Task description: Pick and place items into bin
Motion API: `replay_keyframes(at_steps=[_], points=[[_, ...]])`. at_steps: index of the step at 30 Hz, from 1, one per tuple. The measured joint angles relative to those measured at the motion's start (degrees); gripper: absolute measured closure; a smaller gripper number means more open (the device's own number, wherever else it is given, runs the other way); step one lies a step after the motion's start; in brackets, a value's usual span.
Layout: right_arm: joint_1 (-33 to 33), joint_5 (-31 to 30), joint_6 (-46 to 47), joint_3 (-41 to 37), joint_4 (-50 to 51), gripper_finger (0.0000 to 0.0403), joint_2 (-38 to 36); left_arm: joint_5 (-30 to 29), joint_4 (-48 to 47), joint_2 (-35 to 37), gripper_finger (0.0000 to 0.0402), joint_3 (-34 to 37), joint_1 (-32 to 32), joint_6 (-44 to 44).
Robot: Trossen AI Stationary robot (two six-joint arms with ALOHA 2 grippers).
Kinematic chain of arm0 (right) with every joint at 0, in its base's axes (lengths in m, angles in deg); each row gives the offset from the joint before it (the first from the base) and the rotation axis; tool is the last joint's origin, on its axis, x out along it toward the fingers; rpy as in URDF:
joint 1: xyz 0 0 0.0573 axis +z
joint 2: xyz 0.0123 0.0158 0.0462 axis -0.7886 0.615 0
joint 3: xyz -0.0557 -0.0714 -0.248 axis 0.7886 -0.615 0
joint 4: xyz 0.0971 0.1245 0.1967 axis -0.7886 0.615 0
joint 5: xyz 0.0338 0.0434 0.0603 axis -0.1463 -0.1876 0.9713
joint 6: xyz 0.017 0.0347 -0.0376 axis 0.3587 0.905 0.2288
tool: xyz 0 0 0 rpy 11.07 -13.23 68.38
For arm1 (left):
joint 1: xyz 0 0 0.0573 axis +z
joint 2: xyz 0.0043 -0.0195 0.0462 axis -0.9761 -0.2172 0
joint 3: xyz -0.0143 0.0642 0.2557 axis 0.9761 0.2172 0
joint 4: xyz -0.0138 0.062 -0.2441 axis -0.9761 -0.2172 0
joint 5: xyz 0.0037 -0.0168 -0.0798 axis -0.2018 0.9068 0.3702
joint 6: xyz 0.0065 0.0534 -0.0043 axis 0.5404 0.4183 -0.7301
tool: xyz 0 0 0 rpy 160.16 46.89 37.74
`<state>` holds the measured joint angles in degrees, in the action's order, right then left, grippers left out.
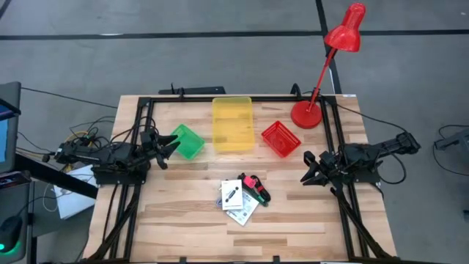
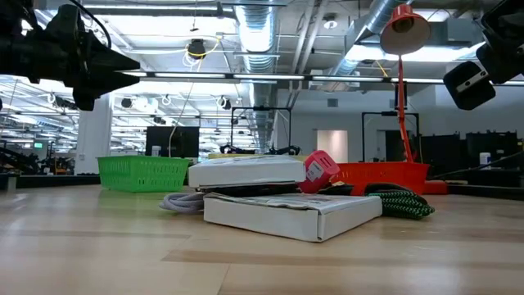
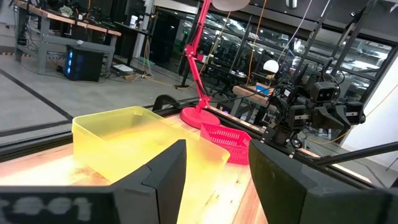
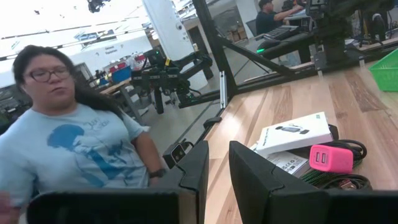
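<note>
The items lie in a small pile at the table's middle near side: flat white card packets [image 1: 236,196] with black print, a coiled black and green cord [image 1: 260,193] and a red-pink block [image 1: 251,181]. In the low view the packets [image 2: 291,211] lie stacked, with the pink block [image 2: 319,170] and a green-black cord [image 2: 401,202] beside them. My left gripper [image 1: 168,150] is open and empty next to the green bin [image 1: 187,141]. My right gripper [image 1: 308,170] is open by a narrow gap [image 4: 219,146] and empty, to the right of the pile.
A yellow bin [image 1: 232,125] stands at the far middle, with a red bin [image 1: 281,138] to its right. A red desk lamp [image 1: 308,114] stands at the far right. A black frame [image 1: 146,103] edges the table. A person [image 4: 68,143] sits beyond the table's near edge.
</note>
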<state>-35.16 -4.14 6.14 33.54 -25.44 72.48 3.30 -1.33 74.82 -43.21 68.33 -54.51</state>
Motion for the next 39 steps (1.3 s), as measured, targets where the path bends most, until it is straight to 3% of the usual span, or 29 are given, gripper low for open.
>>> replay_keyframes(at_steps=[8,15,24,32,39], points=[[0.0,0.0,0.0,0.0,0.0,0.0344,0.0,0.0,0.0,0.0,0.0235,0.0,0.0,0.0],[-0.5,-0.1,-8.3,0.0,-2.1,0.0344,0.0,0.0,0.0,0.0,0.0235,0.0,0.0,0.0],[-0.5,-1.0,-5.0,0.0,-19.5,0.0344,0.0,0.0,0.0,0.0,0.0235,0.0,0.0,0.0],[-0.5,-9.7,-7.4,0.0,-25.2,0.0344,0.1,0.0,0.0,0.0,0.0235,0.0,0.0,0.0],[1.9,-7.0,-13.4,0.0,-34.9,0.0344,3.8,0.0,0.0,0.0,0.0235,0.0,0.0,0.0]])
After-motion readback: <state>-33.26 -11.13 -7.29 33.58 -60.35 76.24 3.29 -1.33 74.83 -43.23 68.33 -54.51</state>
